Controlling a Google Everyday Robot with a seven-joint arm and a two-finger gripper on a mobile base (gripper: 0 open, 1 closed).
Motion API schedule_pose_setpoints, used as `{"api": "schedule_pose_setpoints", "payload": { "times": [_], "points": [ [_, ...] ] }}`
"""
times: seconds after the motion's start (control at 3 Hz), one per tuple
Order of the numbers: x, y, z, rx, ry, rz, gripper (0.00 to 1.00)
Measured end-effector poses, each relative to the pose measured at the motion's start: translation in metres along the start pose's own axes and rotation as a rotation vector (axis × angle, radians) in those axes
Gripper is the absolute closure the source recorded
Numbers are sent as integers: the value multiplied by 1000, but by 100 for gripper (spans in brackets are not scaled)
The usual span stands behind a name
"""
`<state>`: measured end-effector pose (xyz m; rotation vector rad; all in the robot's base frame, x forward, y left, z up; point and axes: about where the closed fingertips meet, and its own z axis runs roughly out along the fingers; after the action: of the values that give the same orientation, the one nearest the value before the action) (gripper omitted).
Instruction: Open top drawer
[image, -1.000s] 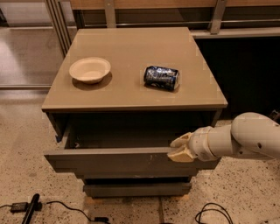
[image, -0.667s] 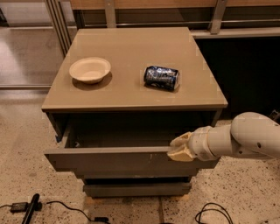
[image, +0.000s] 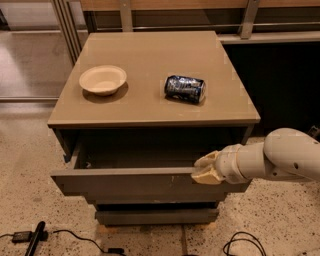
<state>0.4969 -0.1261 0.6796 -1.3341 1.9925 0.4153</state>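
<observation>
Grey-brown panel out front: the top drawer (image: 130, 183) stands well proud of the cabinet (image: 220, 107), its shadowed interior showing beneath the tabletop. The gripper (image: 206, 171) is right at the drawer's upper edge, toward the right end, touching it or as good as. Whether it is clamped on that lip or let go, I cannot tell, since the pale tip blends into the edge. By my reading we're late in the pull, the drawer mostly open. The next move calls for a straight, level draw outward, or a clean withdrawal if this counts as open. Up top, a bowl (image: 102, 80) on the left and a can (image: 185, 89) on its side, well apart. The arm (image: 280, 159) is cut off at the right border, the drawer's back is lost in shadow, and the lower drawer fronts (image: 155, 216) only peek out below
</observation>
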Motion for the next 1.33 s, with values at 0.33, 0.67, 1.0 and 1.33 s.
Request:
{"api": "schedule_pose_setpoints", "payload": {
  "times": [0.33,0.67,1.0,1.33],
  "points": [
    [0,0,0,0,0,0,35],
    [0,0,0,0,0,0,12],
    [0,0,0,0,0,0,0],
    [0,0,0,0,0,0,25]
  ]
}}
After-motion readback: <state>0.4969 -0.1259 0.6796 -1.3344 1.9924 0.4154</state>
